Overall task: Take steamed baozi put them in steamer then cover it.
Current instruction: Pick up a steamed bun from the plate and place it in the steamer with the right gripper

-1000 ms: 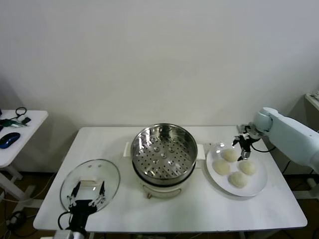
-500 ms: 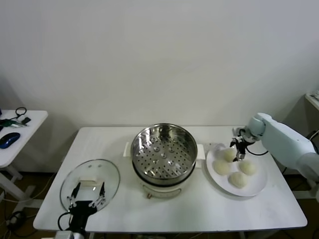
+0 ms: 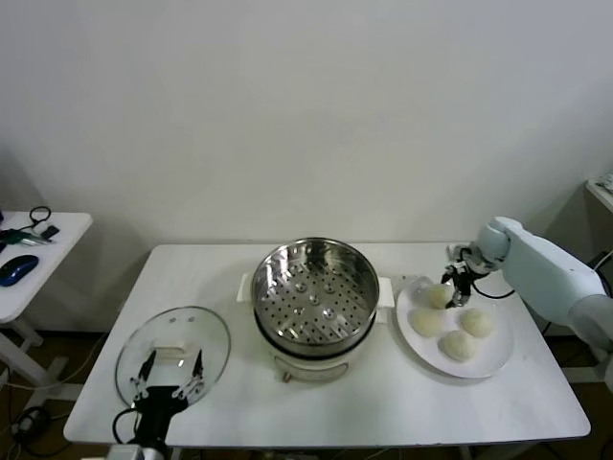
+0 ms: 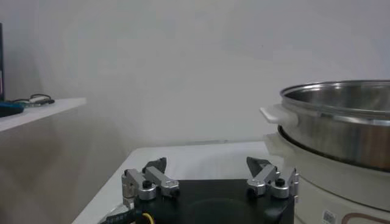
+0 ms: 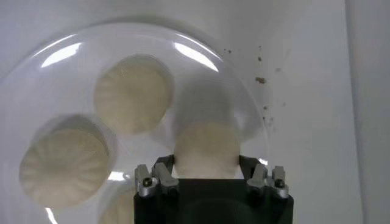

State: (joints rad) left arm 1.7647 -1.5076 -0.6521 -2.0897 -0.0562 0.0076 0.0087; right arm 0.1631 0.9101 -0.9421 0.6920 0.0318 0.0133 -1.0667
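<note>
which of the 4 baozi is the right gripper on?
The right gripper grips the rear-left baozi, nearest the steamer; the other three lie clear on the plate.

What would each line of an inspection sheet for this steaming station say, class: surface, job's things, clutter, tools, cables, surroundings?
Surface: white table.
Job's things: four baozi on a white plate, right of the steamer; steamer basket holds no buns; lid lies flat at front left.
Clutter: nothing seen on this table.
Tools: right tool closed on the far-left bun; left tool open, low over the lid's near edge.
Cables: black cable by the left tool.
Surroundings: plain wall; side table at left with small dark items.
</note>
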